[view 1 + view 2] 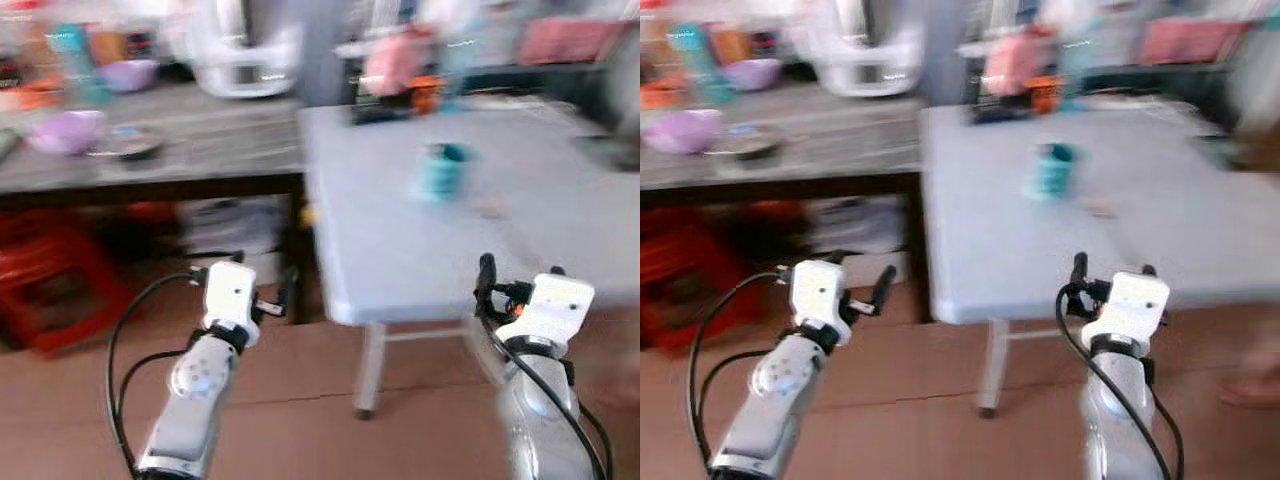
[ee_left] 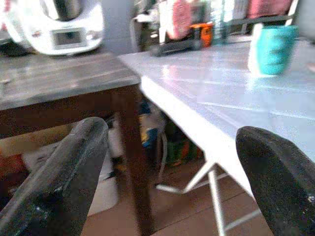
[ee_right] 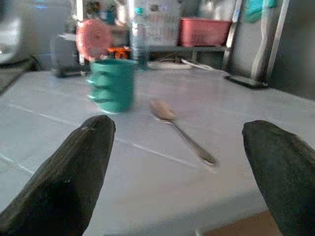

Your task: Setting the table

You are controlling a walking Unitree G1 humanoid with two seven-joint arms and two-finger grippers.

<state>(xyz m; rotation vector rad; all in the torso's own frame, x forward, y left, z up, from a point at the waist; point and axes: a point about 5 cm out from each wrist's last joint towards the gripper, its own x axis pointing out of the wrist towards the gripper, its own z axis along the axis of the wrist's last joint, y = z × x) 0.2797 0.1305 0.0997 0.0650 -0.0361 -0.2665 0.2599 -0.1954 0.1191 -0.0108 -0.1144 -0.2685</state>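
A teal mug [image 1: 442, 170] stands upright on the white folding table [image 1: 400, 250], with a metal spoon [image 3: 182, 135] lying on the tabletop beside it. My left gripper [image 1: 285, 292] is held out to the left of the table's near left corner, open and empty. At the table's near edge my right gripper [image 1: 505, 275] is also open with nothing between its fingers [image 3: 69, 182]. Both mug and spoon lie well ahead of the grippers. The eye views are blurred.
A dark wooden table [image 1: 200, 160] on the left carries a purple bowl [image 1: 68, 130], a small dish [image 1: 130, 143] and a white kitchen appliance [image 1: 245, 50]. A red stool [image 1: 50, 285] sits under it. Clutter lines the white table's far edge.
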